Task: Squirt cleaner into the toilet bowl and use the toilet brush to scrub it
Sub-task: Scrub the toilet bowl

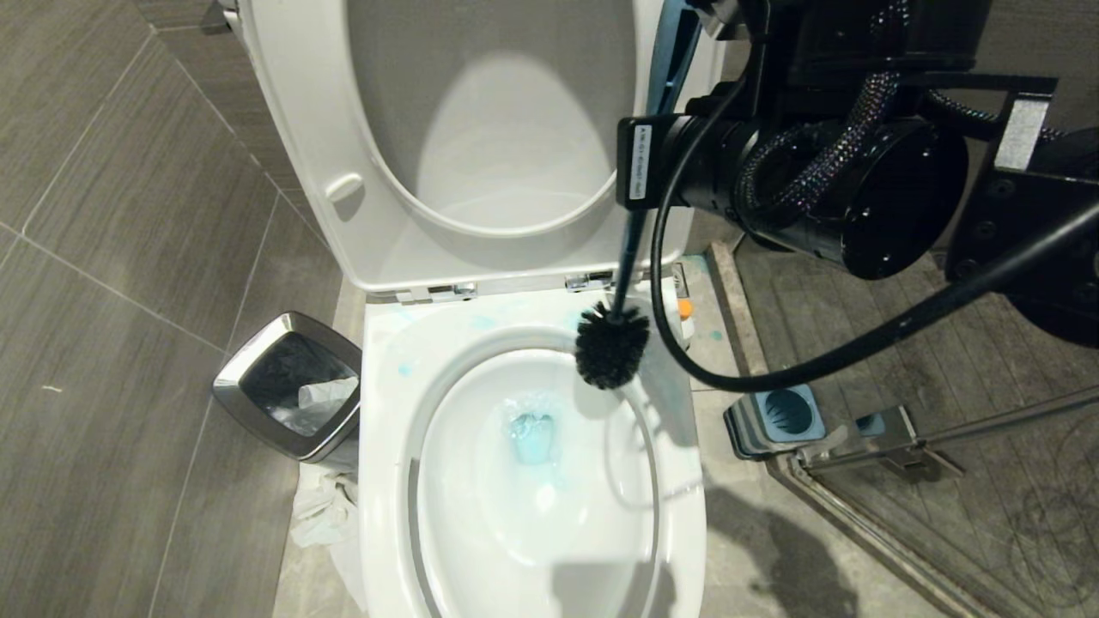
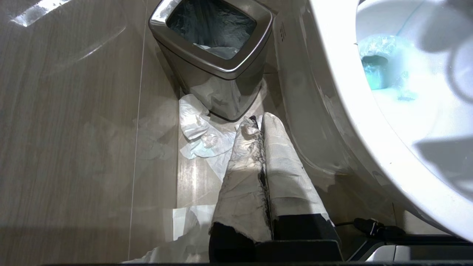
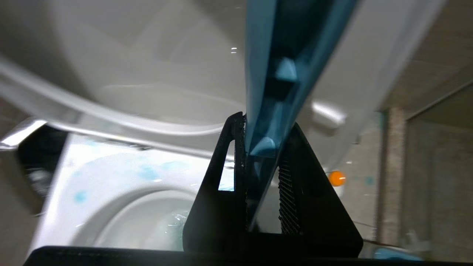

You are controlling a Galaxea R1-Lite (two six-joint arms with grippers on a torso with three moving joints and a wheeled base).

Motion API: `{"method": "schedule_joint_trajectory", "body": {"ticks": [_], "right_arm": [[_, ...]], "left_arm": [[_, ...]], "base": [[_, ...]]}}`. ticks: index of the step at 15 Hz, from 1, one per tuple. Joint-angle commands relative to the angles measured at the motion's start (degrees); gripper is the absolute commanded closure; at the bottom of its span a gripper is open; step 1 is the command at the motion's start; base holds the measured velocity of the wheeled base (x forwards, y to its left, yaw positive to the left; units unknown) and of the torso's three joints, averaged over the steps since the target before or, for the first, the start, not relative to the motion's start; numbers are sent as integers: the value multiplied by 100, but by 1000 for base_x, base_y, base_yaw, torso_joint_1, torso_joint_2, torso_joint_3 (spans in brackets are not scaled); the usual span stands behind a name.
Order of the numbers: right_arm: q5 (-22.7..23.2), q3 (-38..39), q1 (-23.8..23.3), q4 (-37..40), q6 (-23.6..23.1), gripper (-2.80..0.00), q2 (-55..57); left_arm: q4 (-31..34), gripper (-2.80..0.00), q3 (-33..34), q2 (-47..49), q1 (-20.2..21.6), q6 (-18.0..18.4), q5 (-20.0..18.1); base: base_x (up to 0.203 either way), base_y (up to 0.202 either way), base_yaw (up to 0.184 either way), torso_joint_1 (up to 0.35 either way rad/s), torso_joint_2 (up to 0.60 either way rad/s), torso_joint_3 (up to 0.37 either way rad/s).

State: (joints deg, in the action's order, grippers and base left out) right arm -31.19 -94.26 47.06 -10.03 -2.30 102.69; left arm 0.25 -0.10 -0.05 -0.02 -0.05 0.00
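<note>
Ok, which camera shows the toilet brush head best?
The head view: the toilet brush hangs with its whole dark bristle head over the toilet bowl rim. The right wrist view shows only its handle clamped in the right gripper. The left wrist view shows none of it.

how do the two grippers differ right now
The right gripper is up over the toilet bowl, its fingers clamped on the toilet brush handle. The left gripper hangs low beside the bowl near the waste bin, shut on nothing, its fingers wrapped in white covering; the right's are bare black.
</note>
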Motion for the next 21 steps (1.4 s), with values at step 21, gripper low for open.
{"method": "schedule_joint_trajectory", "body": {"ticks": [21], "right_arm": [[123, -219, 285, -46, -469, 0, 399]], "left_arm": [[1, 0, 1, 5, -6, -3, 0]], "base": [[0, 0, 0, 0, 0, 0]]}}
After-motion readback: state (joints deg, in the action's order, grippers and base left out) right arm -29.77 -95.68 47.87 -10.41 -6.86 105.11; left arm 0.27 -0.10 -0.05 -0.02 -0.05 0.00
